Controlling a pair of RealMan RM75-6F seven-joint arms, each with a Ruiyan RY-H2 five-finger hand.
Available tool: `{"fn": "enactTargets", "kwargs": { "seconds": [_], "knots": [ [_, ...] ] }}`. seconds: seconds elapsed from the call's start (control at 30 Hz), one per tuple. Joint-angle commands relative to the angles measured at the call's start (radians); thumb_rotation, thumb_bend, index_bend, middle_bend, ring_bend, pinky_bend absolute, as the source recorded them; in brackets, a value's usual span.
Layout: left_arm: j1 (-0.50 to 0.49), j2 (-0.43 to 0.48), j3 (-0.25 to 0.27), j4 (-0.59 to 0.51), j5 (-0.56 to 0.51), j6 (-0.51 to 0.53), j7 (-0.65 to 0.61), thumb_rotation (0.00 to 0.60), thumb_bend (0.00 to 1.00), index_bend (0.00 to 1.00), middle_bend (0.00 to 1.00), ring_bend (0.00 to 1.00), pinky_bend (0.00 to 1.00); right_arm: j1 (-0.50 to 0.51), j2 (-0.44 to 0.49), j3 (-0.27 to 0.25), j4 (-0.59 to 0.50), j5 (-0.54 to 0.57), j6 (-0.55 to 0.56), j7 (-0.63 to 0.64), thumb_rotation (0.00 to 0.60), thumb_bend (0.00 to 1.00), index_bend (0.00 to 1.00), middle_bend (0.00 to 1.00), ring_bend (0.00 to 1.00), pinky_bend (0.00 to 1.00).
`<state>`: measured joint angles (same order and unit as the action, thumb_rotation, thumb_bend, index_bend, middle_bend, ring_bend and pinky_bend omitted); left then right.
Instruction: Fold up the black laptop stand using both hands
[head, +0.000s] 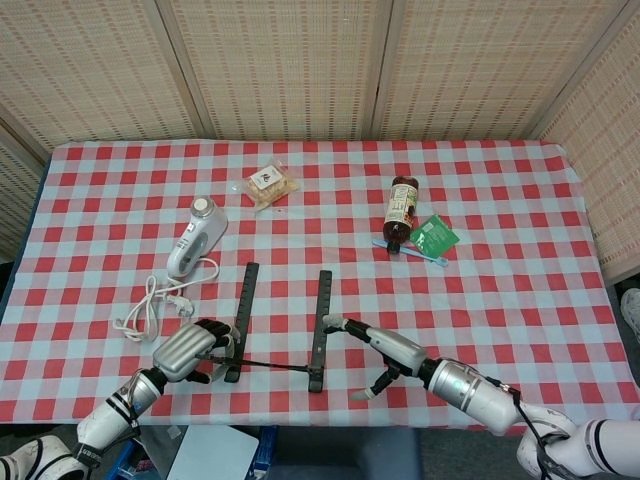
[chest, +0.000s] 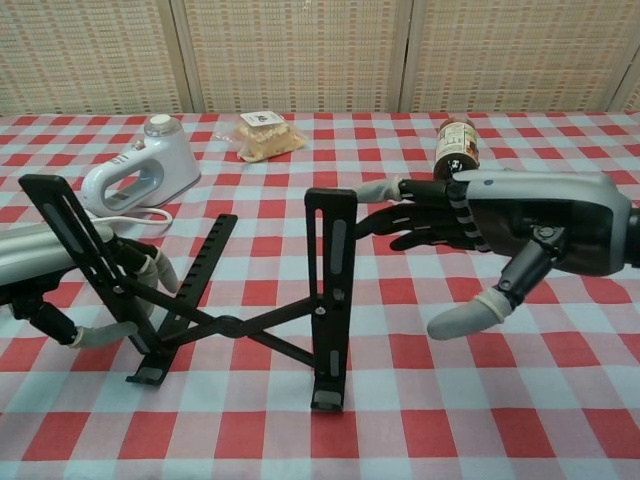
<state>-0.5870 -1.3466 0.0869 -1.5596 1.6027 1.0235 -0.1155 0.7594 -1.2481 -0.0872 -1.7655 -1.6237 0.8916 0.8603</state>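
While the black laptop stand (chest: 235, 290) stood half-open near the front edge of the checked surface (head: 500, 290), my left hand (head: 195, 350) gripped its left rail, fingers wrapped round it. My right hand (chest: 500, 235) held nothing, its spread fingers (chest: 385, 190) barely touching the upright right rail. I judged a push there could slide or topple the stand instead of closing the scissor link. The chest view showed the crossed links; the head view showed the white hand mixer (head: 195, 237) well clear.

walls: woven rattan screen panels (head: 290, 60) | table (head: 500, 180): red-white checked cloth | light: even, indoor
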Motion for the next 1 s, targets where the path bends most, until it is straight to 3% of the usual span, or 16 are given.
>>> {"fn": "enactTargets", "kwargs": {
  "seconds": [0.03, 0.43, 1.0],
  "knots": [
    [-0.003, 0.011, -0.001, -0.021, -0.006, -0.009, 0.004, 0.600, 0.39, 0.42, 0.29, 0.26, 0.28, 0.011, -0.005, 0.023, -0.036, 0.089, -0.063, -0.120, 0.600, 0.10, 0.05, 0.15, 0.00, 0.03],
    [-0.004, 0.017, -0.006, -0.037, -0.007, -0.011, 0.001, 0.600, 0.39, 0.37, 0.29, 0.26, 0.28, 0.019, -0.104, 0.089, -0.075, 0.398, -0.127, -0.460, 0.600, 0.20, 0.37, 0.26, 0.07, 0.06],
    [-0.002, 0.024, -0.006, -0.036, 0.008, 0.001, -0.025, 0.600, 0.39, 0.37, 0.29, 0.26, 0.28, 0.043, -0.167, 0.134, -0.096, 0.586, -0.137, -0.672, 0.600, 0.21, 0.49, 0.33, 0.09, 0.07]
  ]
}}
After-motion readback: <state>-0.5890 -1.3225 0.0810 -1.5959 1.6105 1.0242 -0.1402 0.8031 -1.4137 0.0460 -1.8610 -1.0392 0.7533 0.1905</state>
